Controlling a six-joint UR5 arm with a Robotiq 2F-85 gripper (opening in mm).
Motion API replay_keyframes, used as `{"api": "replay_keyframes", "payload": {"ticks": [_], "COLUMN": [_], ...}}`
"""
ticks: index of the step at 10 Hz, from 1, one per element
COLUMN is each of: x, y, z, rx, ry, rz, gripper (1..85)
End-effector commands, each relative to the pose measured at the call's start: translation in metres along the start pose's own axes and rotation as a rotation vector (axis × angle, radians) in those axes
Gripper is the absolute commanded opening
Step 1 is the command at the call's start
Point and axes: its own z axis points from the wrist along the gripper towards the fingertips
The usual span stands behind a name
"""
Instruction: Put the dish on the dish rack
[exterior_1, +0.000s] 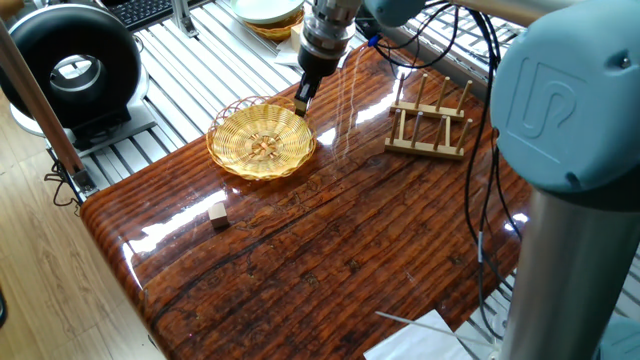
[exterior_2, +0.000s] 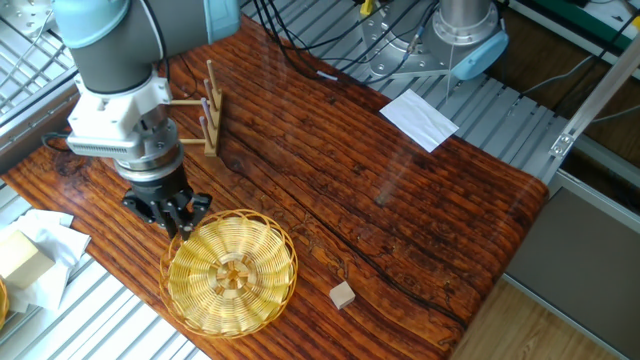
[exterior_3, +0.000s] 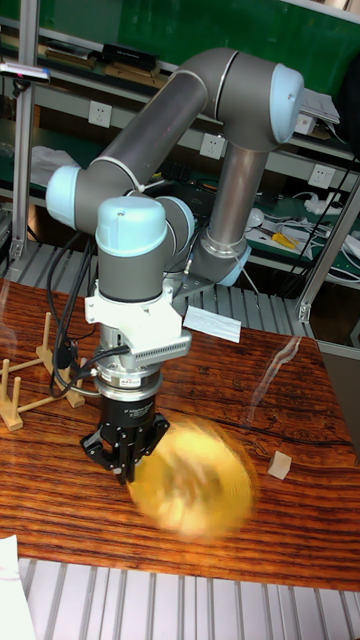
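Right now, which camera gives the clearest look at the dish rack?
One fixed view: the whole dish rack shows, pegs upright. The other fixed view has it partly behind the arm; the tall fixed view catches it at the frame's edge.

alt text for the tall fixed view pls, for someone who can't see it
A grey and blue robot arm reaches down to a dark wooden table, its gripper at the rim of a yellow dish that is blurred. A wooden dish rack stands at the left edge, and a small wooden block lies to the right.

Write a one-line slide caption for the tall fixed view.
Gripper grips the rim of the motion-blurred dish, the rack waiting beside it.
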Motion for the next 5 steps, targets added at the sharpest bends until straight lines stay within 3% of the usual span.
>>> {"api": "replay_keyframes", "payload": {"ticks": [1,2,5], "x": [-0.001,0.001,0.035], "y": [-0.008,-0.003,0.001], "z": [-0.005,-0.012,-0.048], "rx": [0.026,0.02,0.089], "ry": [0.0,0.023,0.232], "rz": [0.027,0.048,0.069], "gripper": [1.0,1.0,1.0]}}
